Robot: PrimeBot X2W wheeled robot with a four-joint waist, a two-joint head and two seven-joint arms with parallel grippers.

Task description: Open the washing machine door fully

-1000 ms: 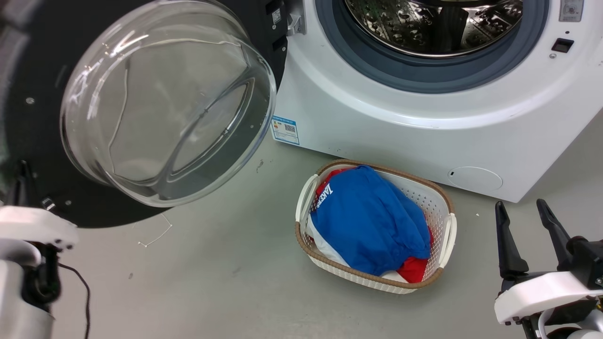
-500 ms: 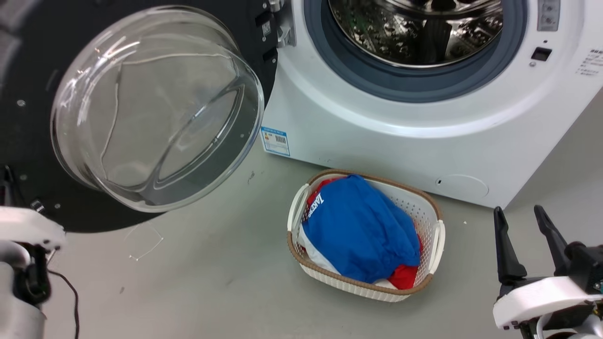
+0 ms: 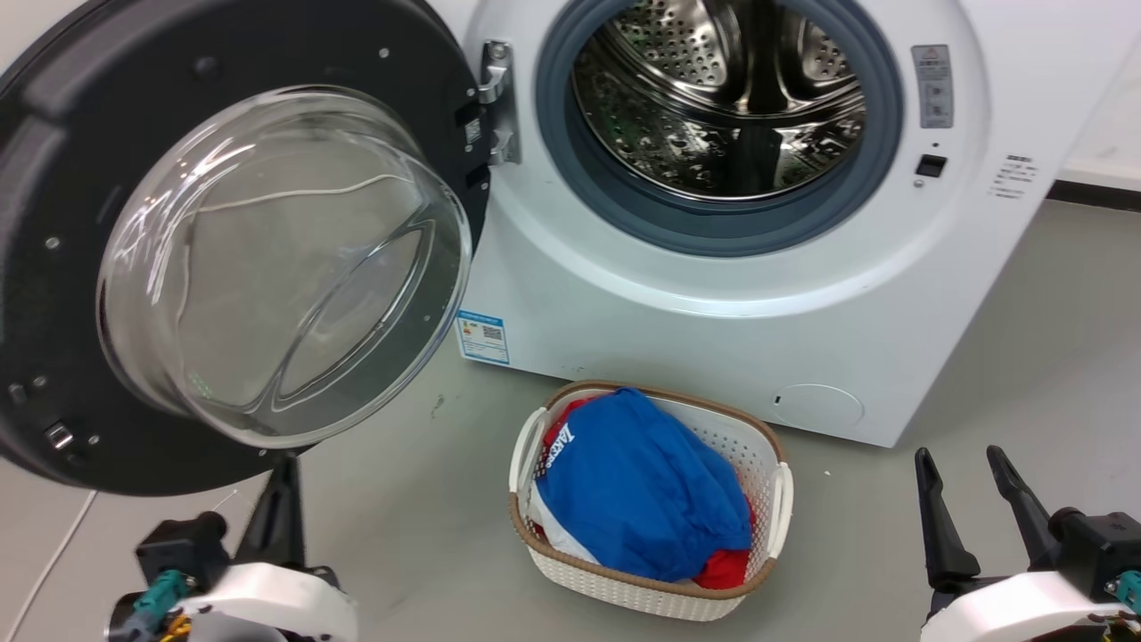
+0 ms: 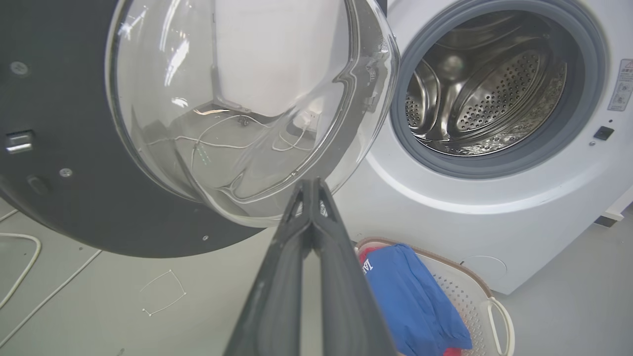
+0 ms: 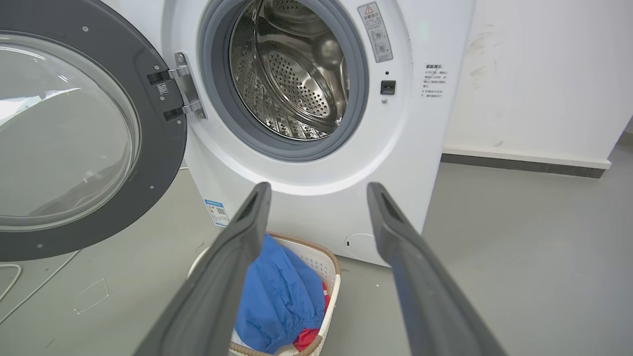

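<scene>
Nearest on the left, the left gripper (image 4: 311, 184) has its two fingers pressed together with nothing between them, tips pointing up just under the door's lower edge. Nearest on the right, the right gripper (image 3: 956, 453) stands spread apart and empty over the grey floor (image 3: 410, 535). Farther in, between them, a white laundry basket (image 3: 783, 495) holds a blue garment (image 3: 642, 490) and some red cloth (image 3: 722, 571). Just beyond it is the washing machine (image 3: 677, 330), its steel drum (image 3: 713, 107) exposed inside the grey-blue gasket (image 3: 713, 227). The washing machine door (image 3: 71, 160) hangs from the hinge (image 3: 496, 102) on the left, swung wide, with its glass dome (image 3: 276, 267) facing the robot.
</scene>
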